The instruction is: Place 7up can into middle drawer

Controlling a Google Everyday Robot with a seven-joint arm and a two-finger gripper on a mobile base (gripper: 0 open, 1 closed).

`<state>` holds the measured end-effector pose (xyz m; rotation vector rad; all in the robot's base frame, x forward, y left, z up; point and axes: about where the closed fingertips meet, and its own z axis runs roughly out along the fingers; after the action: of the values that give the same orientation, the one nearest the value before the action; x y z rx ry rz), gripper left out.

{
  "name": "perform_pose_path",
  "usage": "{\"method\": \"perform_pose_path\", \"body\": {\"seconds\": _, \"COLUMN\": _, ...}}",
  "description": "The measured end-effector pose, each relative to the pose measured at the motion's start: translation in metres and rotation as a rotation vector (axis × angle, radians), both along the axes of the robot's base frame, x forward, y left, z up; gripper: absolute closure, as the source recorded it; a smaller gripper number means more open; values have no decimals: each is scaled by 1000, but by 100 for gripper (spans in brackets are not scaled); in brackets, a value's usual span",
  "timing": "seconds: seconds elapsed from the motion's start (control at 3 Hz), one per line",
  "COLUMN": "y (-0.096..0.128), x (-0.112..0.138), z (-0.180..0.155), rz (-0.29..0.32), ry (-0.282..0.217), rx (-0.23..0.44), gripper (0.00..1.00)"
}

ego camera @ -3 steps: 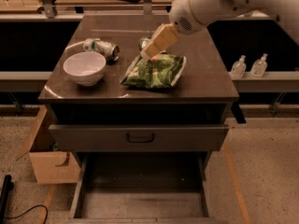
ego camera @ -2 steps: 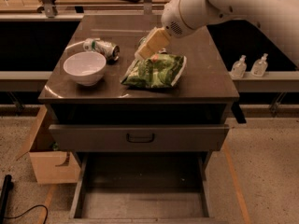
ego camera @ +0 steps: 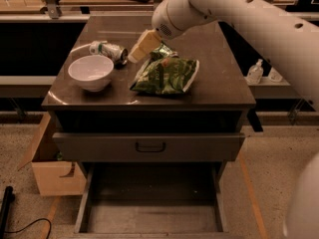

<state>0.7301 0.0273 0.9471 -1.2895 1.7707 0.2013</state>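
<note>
The 7up can (ego camera: pixel 107 51) lies on its side at the back left of the dark cabinet top (ego camera: pixel 219 91), just behind the white bowl (ego camera: pixel 90 72). My gripper (ego camera: pixel 134 55), cream-coloured on a white arm, reaches in from the upper right. It hovers just right of the can's dark end, above the left edge of the green chip bag (ego camera: pixel 167 75). It holds nothing that I can see. The middle drawer (ego camera: pixel 149 215) stands pulled open below the cabinet, and its bare grey floor is empty.
A closed grey drawer front with a black handle (ego camera: pixel 150 147) sits above the open drawer. A cardboard box (ego camera: pixel 52 171) stands on the floor to the left. Small bottles (ego camera: pixel 255 71) stand on a shelf to the right. A black cable (ego camera: pixel 10 218) lies at the lower left.
My gripper has moved left and slightly down, from above the chip bag toward the can. The can, bowl and bag have not moved.
</note>
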Motion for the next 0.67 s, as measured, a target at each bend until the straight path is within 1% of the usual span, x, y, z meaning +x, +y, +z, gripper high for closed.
{"method": "perform_pose_path", "body": {"seconds": 0.33, "y": 24, "x": 14, "z": -14, "rz": 29, "ry": 13, "rx": -12, "gripper": 0}}
{"method": "perform_pose_path", "body": {"seconds": 0.67, "y": 46, "x": 22, "z": -30, "rz": 68, "ry": 24, "rx": -25, "gripper": 0}}
